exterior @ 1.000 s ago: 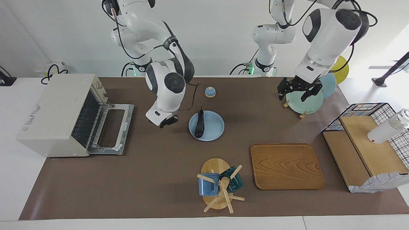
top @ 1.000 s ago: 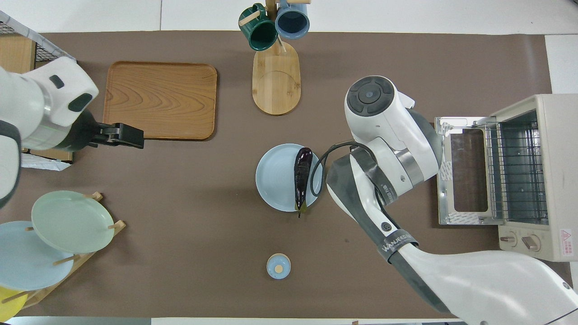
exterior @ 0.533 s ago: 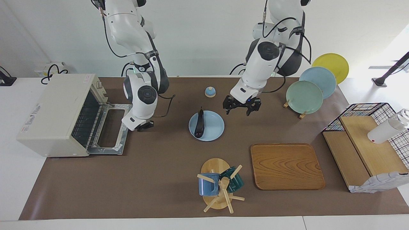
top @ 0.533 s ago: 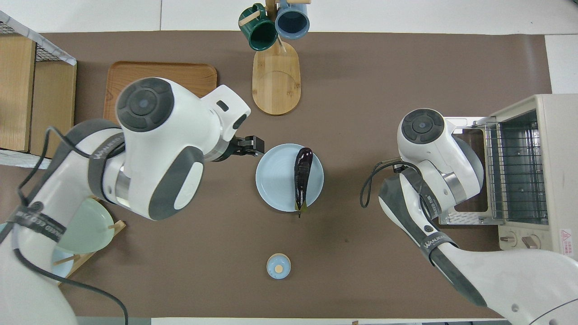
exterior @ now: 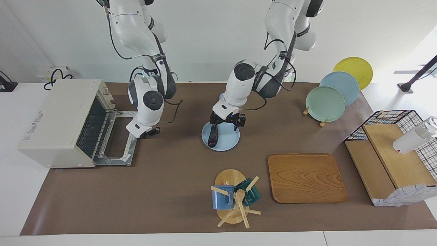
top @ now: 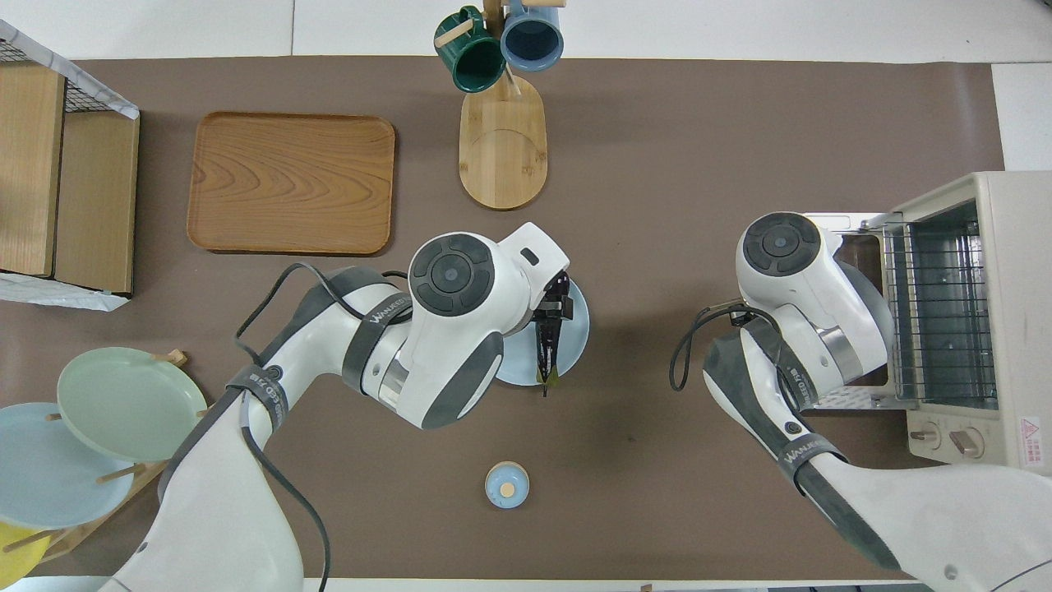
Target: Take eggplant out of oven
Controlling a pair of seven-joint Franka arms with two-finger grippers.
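Note:
The dark purple eggplant (exterior: 213, 136) lies on a light blue plate (exterior: 228, 140) mid-table, outside the oven; it also shows in the overhead view (top: 544, 355) on the plate (top: 578, 329). The cream oven (exterior: 58, 118) stands at the right arm's end, its door (exterior: 116, 136) dropped open and only the bare wire rack (top: 937, 312) inside. My left gripper (exterior: 226, 123) is open, low over the eggplant and the plate; I cannot tell whether it touches. In the overhead view it (top: 555, 309) covers the eggplant's farther half. My right gripper (exterior: 150, 131) hangs beside the open door.
A mug tree (exterior: 232, 198) and a wooden tray (exterior: 305, 177) lie farther from the robots than the plate. A small blue bell (top: 507, 485) sits nearer to the robots. A plate rack (exterior: 326, 102) and a wire-and-wood rack (exterior: 392, 153) stand at the left arm's end.
My left arm has swung from the plate rack to over the eggplant's plate and come down. My right gripper has moved from beside the plate to the oven door. The eggplant has not moved.

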